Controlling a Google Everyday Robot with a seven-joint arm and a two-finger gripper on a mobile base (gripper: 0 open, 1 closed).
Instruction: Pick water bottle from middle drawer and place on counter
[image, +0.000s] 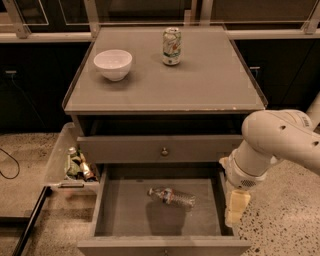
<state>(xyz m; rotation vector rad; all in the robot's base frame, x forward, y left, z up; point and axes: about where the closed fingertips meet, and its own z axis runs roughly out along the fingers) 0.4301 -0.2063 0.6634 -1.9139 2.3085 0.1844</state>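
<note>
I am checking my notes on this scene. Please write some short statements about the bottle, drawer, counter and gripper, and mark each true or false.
1. The small clear plastic water bottle lies on its side in the open grey-brown wooden drawer. True.
2. The gripper holds that bottle. False: it hangs at the drawer's right wall, apart from the bottle.
3. The white bowl stands inside the drawer. False: it stands on the grey-brown counter.
4. The green-white soda can stands upright on the counter. True.
</note>
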